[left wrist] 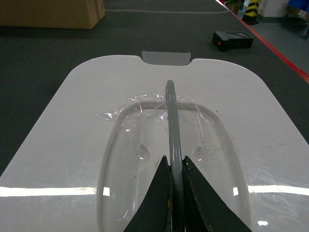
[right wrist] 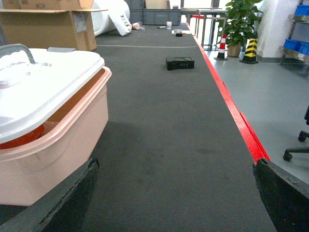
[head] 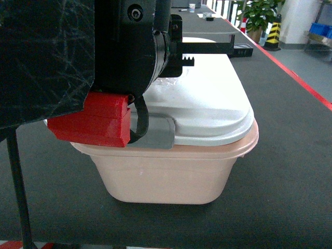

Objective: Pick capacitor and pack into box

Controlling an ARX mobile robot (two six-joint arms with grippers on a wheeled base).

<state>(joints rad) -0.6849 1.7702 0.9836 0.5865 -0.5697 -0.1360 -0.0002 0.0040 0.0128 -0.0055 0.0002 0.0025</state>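
- Right up close in the head view, the left arm (head: 129, 46) fills the top left, with a red block (head: 93, 122) on its underside sitting just over the near-left corner of the box (head: 171, 176).
- Left gripper (left wrist: 176, 166) is pinched tight on the grey handle (left wrist: 172, 121); in the left wrist view the 2 dark fingers (left wrist: 157, 203) squeeze the thin bar from both sides, over the clear recessed middle of the lid.
- That pale pink box sits on the dark mat (head: 290, 171) near the front edge, white lid (head: 207, 98) on top. From the right wrist view the lid (right wrist: 43, 82) looks lifted on the right side, with a gap under it and something orange-red (right wrist: 21, 137) showing inside. Can't tell what that is.
- 1 grey latch clip (head: 155, 132) hangs at the near end of the lid, another (left wrist: 166, 58) is at the far end.
- Right gripper is spread wide, its 2 dark fingertips (right wrist: 53, 203) only peeking in at the bottom corners of its own camera, low over bare mat to the right of the box and touching nothing.
- No capacitor I can pick out in any view.
- Farther back, a small black device (right wrist: 180, 63) lies on the mat, right of center.
- Far left there's a brown cardboard carton (right wrist: 50, 26), open flaps.
- Way back on the right, past the red edge strip (right wrist: 227, 101), a potted plant (right wrist: 239, 21) and a yellow-black bollard (right wrist: 250, 50) stand on the floor.
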